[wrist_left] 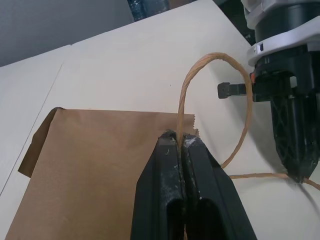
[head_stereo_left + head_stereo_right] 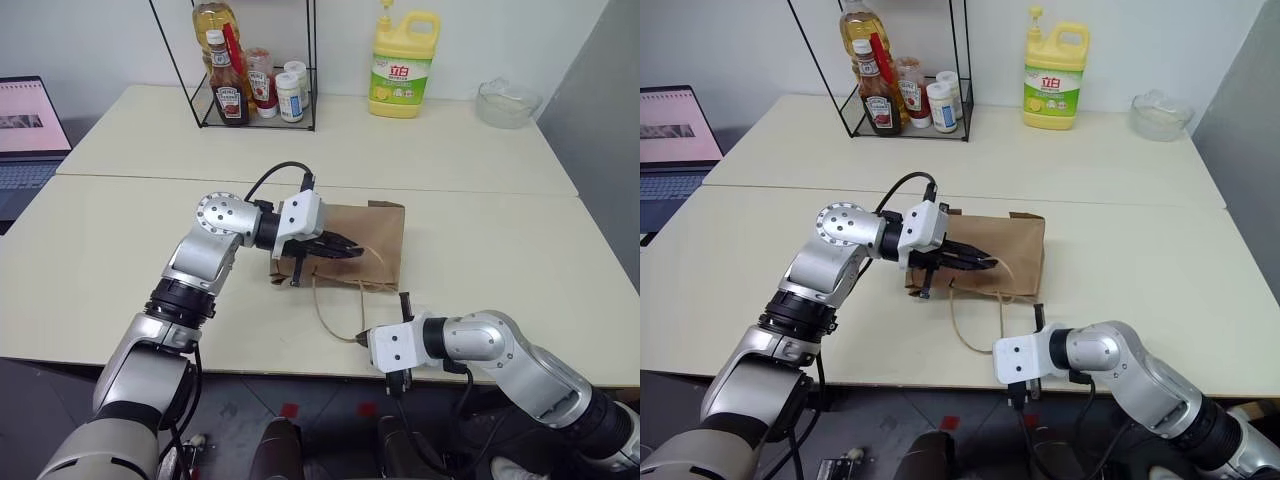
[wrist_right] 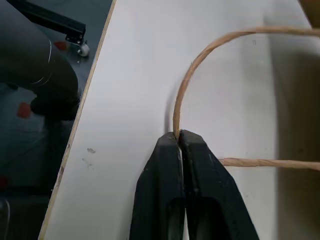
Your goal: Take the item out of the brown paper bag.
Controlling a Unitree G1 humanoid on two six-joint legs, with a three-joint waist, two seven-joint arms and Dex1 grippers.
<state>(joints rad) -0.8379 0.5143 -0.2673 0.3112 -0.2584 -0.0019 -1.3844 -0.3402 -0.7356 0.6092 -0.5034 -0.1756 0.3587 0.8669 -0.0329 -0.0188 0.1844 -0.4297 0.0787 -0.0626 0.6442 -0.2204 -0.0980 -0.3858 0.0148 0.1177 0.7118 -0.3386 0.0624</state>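
Note:
The brown paper bag (image 2: pixel 372 240) lies flat in the middle of the table, its mouth toward the front edge. My left gripper (image 2: pixel 352 250) reaches in from the left and is shut on one tan cord handle (image 1: pixel 215 62) raised above the bag. The other cord handle (image 2: pixel 322 312) loops out over the table to my right gripper (image 3: pixel 179 135), which is shut on it near the table's front edge. In the left wrist view the right gripper (image 1: pixel 299 172) stands just beyond the loop. The item is hidden.
A black wire rack (image 2: pixel 255 95) with sauce bottles stands at the back left. A yellow detergent jug (image 2: pixel 403 65) and a glass bowl (image 2: pixel 507 102) sit at the back right. A laptop (image 2: pixel 25 130) is far left. The table's front edge (image 3: pixel 82 115) runs close beside the right gripper.

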